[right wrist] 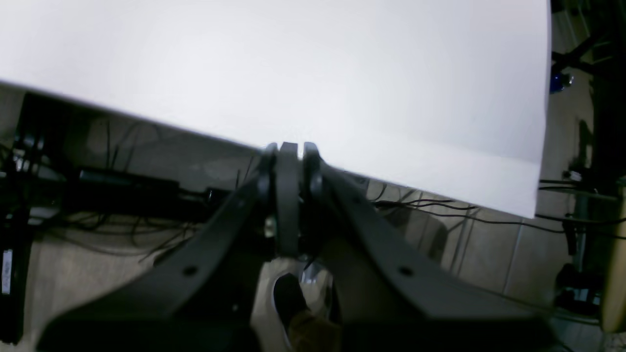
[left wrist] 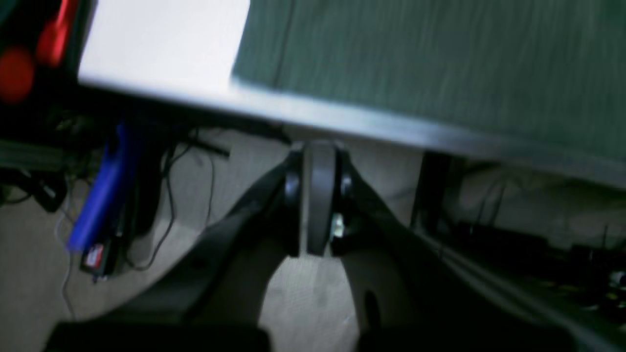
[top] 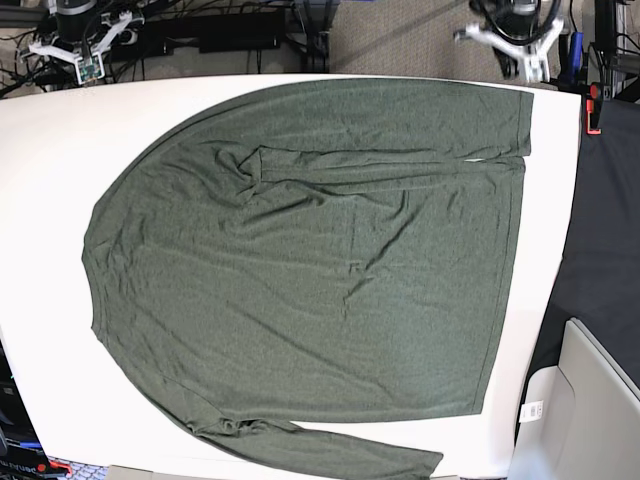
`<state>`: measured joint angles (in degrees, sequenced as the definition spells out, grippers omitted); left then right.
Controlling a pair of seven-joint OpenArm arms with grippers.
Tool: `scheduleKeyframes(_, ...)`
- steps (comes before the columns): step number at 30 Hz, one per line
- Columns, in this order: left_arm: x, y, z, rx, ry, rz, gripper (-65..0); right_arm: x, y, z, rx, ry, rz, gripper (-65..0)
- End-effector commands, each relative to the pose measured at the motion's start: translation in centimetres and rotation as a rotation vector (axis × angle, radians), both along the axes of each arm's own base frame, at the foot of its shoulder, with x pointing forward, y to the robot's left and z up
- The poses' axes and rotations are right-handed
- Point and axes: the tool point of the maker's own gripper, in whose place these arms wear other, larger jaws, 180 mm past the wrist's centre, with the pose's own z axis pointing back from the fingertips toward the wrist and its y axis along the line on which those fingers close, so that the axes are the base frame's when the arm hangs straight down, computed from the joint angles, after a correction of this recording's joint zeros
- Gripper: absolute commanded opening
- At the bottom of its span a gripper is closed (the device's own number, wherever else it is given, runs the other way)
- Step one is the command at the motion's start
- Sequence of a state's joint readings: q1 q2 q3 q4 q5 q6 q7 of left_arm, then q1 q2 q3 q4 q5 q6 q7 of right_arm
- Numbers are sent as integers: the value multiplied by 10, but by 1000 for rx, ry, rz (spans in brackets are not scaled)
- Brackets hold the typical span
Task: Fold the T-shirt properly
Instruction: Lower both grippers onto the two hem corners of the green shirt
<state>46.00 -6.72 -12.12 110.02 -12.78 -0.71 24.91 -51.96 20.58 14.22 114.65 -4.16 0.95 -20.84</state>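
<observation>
T-shirt (top: 310, 270) lies flat, covering most of the worktop (top: 40, 180); one sleeve along the far edge, other at near edge. No fold made, all left to do. Left gripper (left wrist: 319, 195) & right gripper (right wrist: 288, 195): jaws closed, empty, off far edge.

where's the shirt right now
In the base view the shirt lies spread flat across the middle of the white table, and the left wrist view shows its edge by the table edge.
</observation>
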Motion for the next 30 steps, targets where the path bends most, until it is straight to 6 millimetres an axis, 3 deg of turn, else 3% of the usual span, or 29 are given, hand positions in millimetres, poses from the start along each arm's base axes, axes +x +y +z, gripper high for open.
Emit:
scheduleKeyframes(1,12,3,10,14,-32,-1,-645,11,1,12,-10,-55,17,-650)
scheduleKeyframes(5,41,1,20,-2,-44,6,-645,29,4,19,-5,-101,31,-649)
scheduleKeyframes(11,65,27,40,21,-66,88,-628,46,24,19,42,-92,136,-648)
scheduleKeyframes(20,79,63,57,36,-93,207,-434,78,17,24,20,-83,96,-647)
scheduleKeyframes(25,84,64,46,15,-81,218,-347,93,21,29,27,-99,118,-647)
scheduleKeyframes(30,83,61,31,-61,-66,237,-326,99,24,32,40,-120,108,-609)
